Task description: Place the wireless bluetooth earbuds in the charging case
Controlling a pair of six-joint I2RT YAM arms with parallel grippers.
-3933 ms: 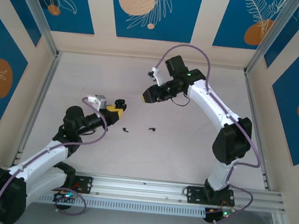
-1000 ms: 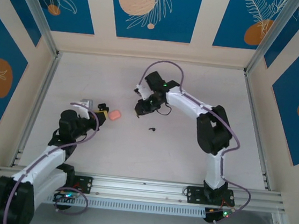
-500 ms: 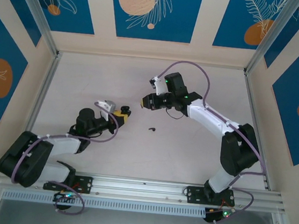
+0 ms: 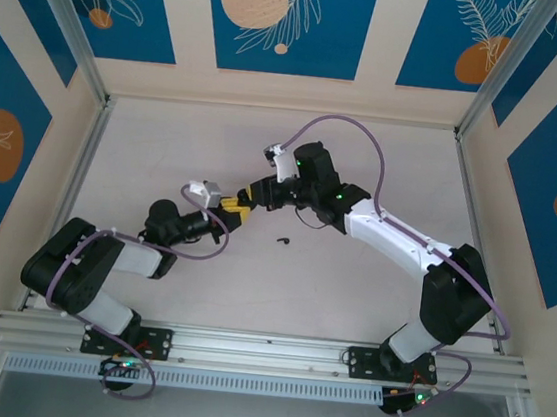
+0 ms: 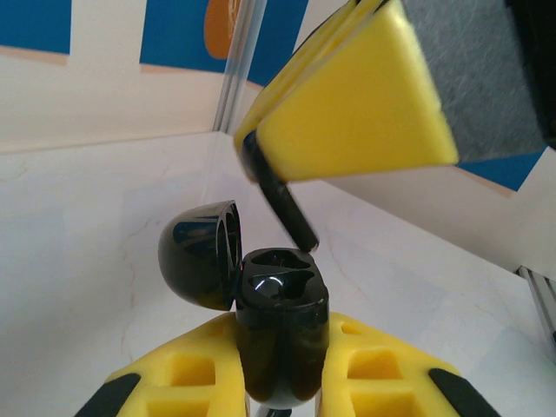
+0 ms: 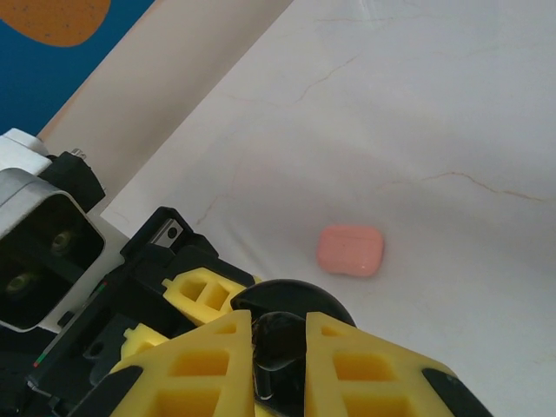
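L end effector point(image 5: 282, 369) pressed together on black charging case point(image 5: 280, 330); case upright, lid open. R end effector point(image 6: 280, 356) pinching black earbud point(image 5: 291, 208), stem tip just above case sockets, not seated. 2nd black earbud point(image 4: 282, 239) lies on surface point(image 4: 351, 277) near case, arm-base side. Pink case point(image 6: 350, 250) on surface, apart from black case.

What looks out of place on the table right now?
One black earbud lies loose on the table, apart from the open black charging case held in the left gripper. A closed pink case lies on the table near the grippers. Nothing looks spilled or damaged.
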